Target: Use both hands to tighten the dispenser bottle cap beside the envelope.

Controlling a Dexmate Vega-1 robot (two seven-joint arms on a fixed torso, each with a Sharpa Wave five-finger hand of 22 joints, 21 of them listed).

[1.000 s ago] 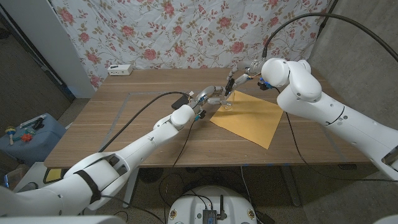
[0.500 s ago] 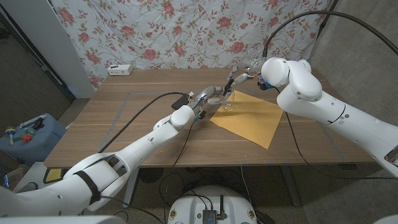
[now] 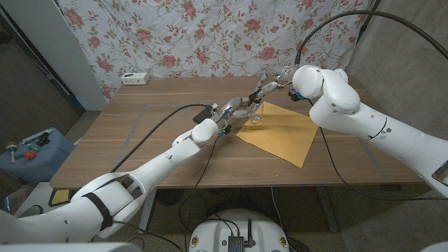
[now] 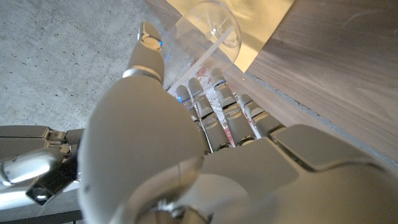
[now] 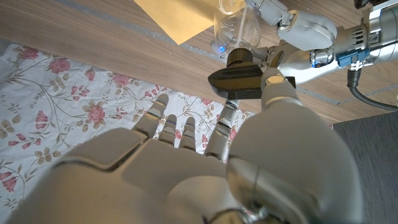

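Observation:
A clear dispenser bottle (image 3: 256, 114) with a black pump cap (image 3: 258, 96) stands upright at the far-left corner of the yellow envelope (image 3: 280, 129). My left hand (image 3: 236, 108) grips the bottle's body from its left side. In the left wrist view its fingers (image 4: 217, 112) reach to the clear bottle (image 4: 214, 28) at the envelope's edge (image 4: 261, 15). My right hand (image 3: 274, 78) hangs above the cap. In the right wrist view its thumb (image 5: 273, 84) lies against the black pump head (image 5: 239, 81) with a finger under it, above the bottle (image 5: 239, 28) and envelope (image 5: 174, 15).
A white box (image 3: 136, 78) lies at the table's far left edge, in front of the floral cloth. A black cable (image 3: 175, 112) runs across the table (image 3: 140, 140) along my left arm. A blue bin (image 3: 31, 150) stands on the floor to the left.
My right hand has barely moved at the cap, its fingers closing slightly. The left hand and the bottle have stayed put.

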